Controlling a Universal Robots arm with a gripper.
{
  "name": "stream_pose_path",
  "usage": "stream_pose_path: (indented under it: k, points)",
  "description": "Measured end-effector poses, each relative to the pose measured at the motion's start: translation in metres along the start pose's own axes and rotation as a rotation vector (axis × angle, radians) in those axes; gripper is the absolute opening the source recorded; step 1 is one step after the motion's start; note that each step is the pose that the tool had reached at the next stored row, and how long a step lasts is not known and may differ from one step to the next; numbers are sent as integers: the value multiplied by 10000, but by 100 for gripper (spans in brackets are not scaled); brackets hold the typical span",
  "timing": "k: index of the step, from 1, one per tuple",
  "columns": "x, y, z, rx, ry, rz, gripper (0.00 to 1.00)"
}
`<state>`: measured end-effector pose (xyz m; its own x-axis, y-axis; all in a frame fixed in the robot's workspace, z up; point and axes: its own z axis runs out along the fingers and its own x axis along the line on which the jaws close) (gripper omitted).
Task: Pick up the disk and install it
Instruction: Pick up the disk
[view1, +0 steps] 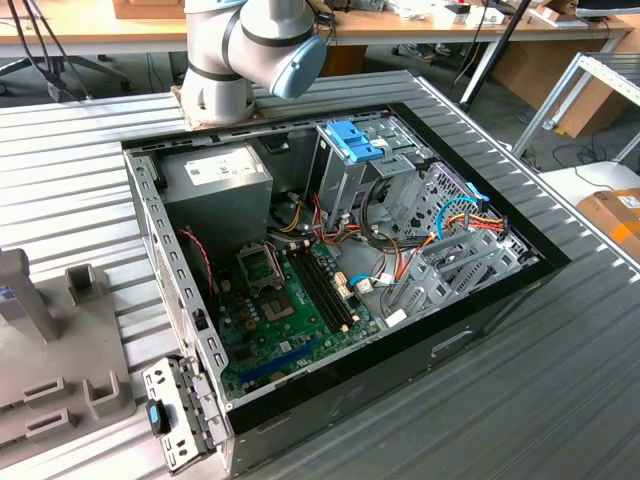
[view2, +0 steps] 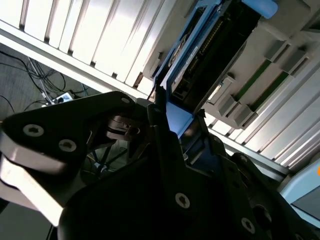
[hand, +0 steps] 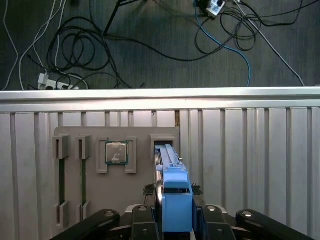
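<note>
One black two-finger gripper (hand: 173, 196) clamped on flat grey metal disk with bright blue plastic frame (hand: 170, 165)

First wrist view: disk stands on edge, black fingers (hand: 145, 220) pressed against both its sides. Far end of disk sits at a narrow slot in a flat grey plastic holder tray (hand: 100, 200) lying on the ribbed silver metal table (hand: 250, 165). Square silver processor chip (hand: 116, 152) rests in a tray recess, just beside the disk. Tangled black cables (hand: 75, 50) lie on the dark floor past the table edge. Exterior view: open black computer case (view1: 470, 325) lies on the table, tray at the exterior view's left of it
</note>
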<state>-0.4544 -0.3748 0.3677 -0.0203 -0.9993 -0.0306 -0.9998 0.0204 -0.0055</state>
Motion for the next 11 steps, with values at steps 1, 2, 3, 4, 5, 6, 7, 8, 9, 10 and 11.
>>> stream_pose_path:
  k: [1,2,3,4,5,6,7,8,9,10,11]
  points:
    - [-2,0,-65,1,-1,-1,36]
    - [-3,-1,-101,1,0,-1,36]
    - [-4,-1,-141,-1,0,-2,36]
    - [-6,-1,-191,1,-1,-3,36]
    - [-7,-1,-217,1,-1,-2,36]
    - [-8,-1,-274,0,0,-4,36]
    - [-11,-2,-346,2,-1,-6,36]
    - [-12,-2,-400,0,0,-7,36]
    - [-13,-2,-435,0,0,-8,36]
    - [-16,-3,-515,0,0,-10,36]
    - [-18,-3,-580,1,-1,-11,36]
